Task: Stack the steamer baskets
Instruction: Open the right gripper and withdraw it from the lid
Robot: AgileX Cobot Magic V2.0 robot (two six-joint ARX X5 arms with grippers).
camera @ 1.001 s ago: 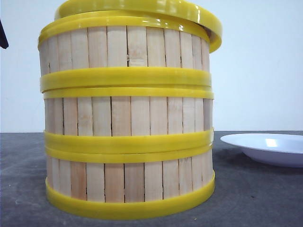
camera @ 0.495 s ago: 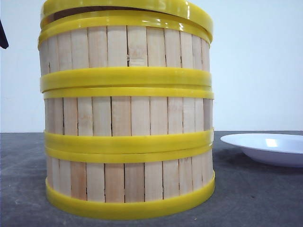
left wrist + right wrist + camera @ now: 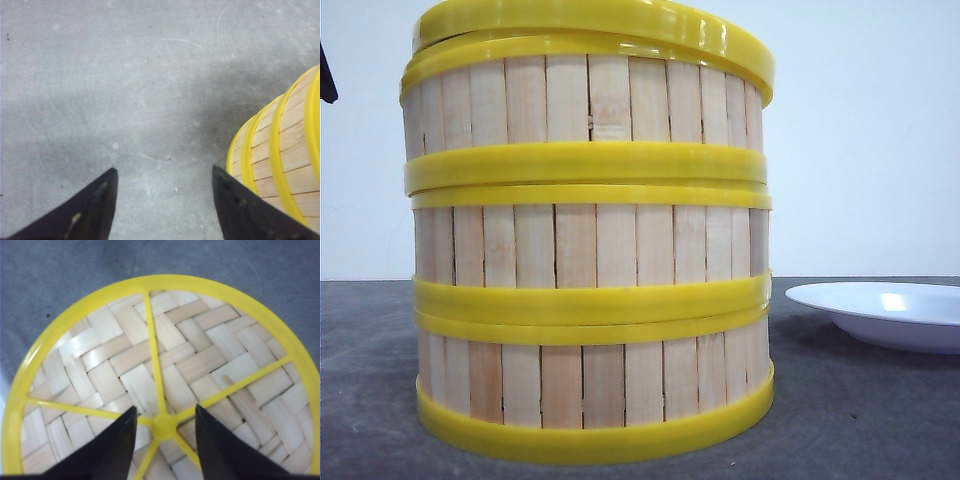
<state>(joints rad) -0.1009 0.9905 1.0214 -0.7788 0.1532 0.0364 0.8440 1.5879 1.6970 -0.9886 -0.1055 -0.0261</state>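
Three steamer baskets stand stacked in one column: bottom (image 3: pixel 590 380), middle (image 3: pixel 590 245), top (image 3: pixel 585 100). A yellow-rimmed woven lid (image 3: pixel 600 18) lies on the top basket, sitting slightly toward the right. My right gripper (image 3: pixel 165 407) hovers open over the lid (image 3: pixel 115 340), its fingers on either side of the yellow knob (image 3: pixel 164 426) with gaps on both sides. Beside the stack (image 3: pixel 290 150), my left gripper (image 3: pixel 164 170) is open over the bare table, holding nothing. Only a fingertip of my left gripper appears in the front view.
A white shallow plate (image 3: pixel 890 312) rests on the grey table (image 3: pixel 860 420) to the right of the stack. The dark fingertip of my left gripper shows at the far left edge. A pale wall stands behind.
The lid has shifted left and come down from a tilted, overhanging position to rest over the top basket.
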